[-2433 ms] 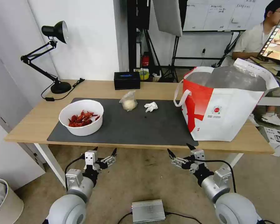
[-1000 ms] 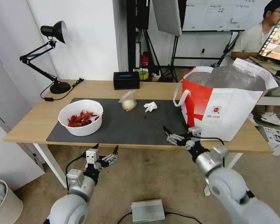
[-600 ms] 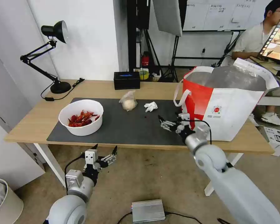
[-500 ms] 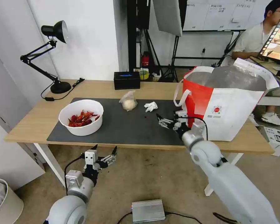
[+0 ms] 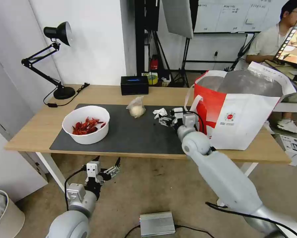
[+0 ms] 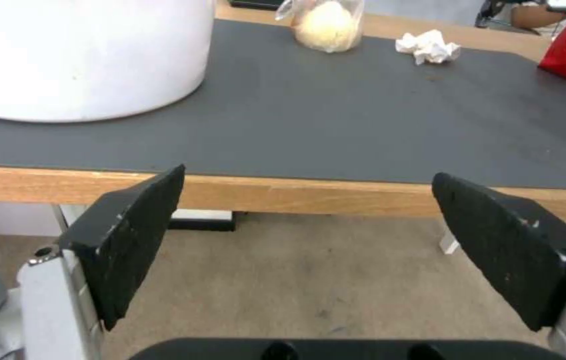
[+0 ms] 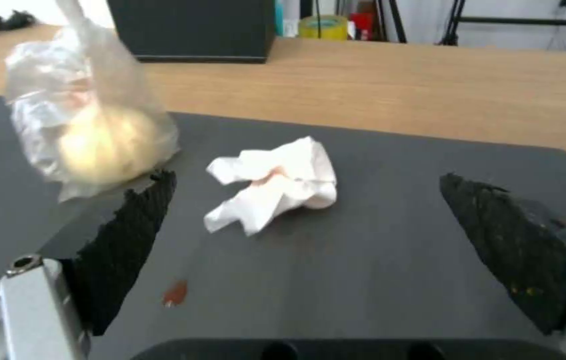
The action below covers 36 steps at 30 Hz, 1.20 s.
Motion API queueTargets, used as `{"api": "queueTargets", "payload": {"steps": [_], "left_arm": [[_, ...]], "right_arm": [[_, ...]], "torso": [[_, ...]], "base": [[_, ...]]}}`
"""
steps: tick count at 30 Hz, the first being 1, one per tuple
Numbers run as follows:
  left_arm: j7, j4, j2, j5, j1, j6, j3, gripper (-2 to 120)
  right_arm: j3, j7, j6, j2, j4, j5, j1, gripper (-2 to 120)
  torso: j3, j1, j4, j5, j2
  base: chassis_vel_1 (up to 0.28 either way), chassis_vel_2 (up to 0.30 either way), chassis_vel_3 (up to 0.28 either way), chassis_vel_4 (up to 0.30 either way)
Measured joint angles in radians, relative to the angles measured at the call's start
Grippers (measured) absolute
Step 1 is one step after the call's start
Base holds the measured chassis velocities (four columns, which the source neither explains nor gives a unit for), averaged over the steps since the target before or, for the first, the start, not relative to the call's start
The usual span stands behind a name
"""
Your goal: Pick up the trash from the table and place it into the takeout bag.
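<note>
On the table (image 5: 39,125), the dark mat (image 5: 138,135) holds a white bowl of red shells (image 5: 85,124), a small clear bag with a whitish lump (image 5: 136,107) and a crumpled white tissue (image 5: 160,112). My right gripper (image 5: 165,119) reaches over the mat, open, with the tissue (image 7: 276,185) lying just ahead between its spread fingers (image 7: 130,230), untouched. The clear bag (image 7: 90,135) sits close beside one finger. The red-and-white takeout bag (image 5: 241,112) stands open at the right end. My left gripper (image 5: 105,165) is open just in front of the table's front edge, facing the bowl (image 6: 83,55).
A black desk lamp (image 5: 57,59) stands at the table's back left, and a black box (image 5: 134,85) at the back centre. A small red scrap (image 7: 175,292) lies on the mat. On the floor are a silver box (image 5: 157,223) and a white bin (image 5: 3,211).
My right arm has moved from in front of the table edge and reached forward over the mat until its open gripper is at the tissue. The left arm rose a little.
</note>
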<state>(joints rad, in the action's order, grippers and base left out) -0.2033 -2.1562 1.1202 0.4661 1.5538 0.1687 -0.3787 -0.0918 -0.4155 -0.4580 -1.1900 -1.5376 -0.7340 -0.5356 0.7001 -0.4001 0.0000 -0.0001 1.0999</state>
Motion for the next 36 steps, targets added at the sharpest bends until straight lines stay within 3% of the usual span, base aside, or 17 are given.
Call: {"api": "queueTargets", "payload": {"steps": [10,24,36], "left_arm": [[0.011,-0.002,0.017,-0.007,-0.001,0.0,0.012,100],[0.017,0.003,0.022,-0.01,0.008,0.0,0.008,100],[0.018,0.007,0.022,-0.01,0.006,-0.001,0.011,100]], "right_arm": [[-0.036,-0.041,-0.064,-0.057,0.125,-0.054,0.114,100],[-0.062,-0.102,-0.094,-0.207,0.383,-0.017,0.229,100],[-0.055,-0.11,-0.111,-0.272,0.484,0.018,0.275,100]], "torso": [[0.0,0.0,0.0,0.0,0.0],[0.0,0.0,0.0001,0.0,0.0],[0.0,0.0,0.0,0.0,0.0]], "base": [[0.0,0.0,0.0,0.0],[0.0,0.0,0.0,0.0],[0.0,0.0,0.0,0.0]]}}
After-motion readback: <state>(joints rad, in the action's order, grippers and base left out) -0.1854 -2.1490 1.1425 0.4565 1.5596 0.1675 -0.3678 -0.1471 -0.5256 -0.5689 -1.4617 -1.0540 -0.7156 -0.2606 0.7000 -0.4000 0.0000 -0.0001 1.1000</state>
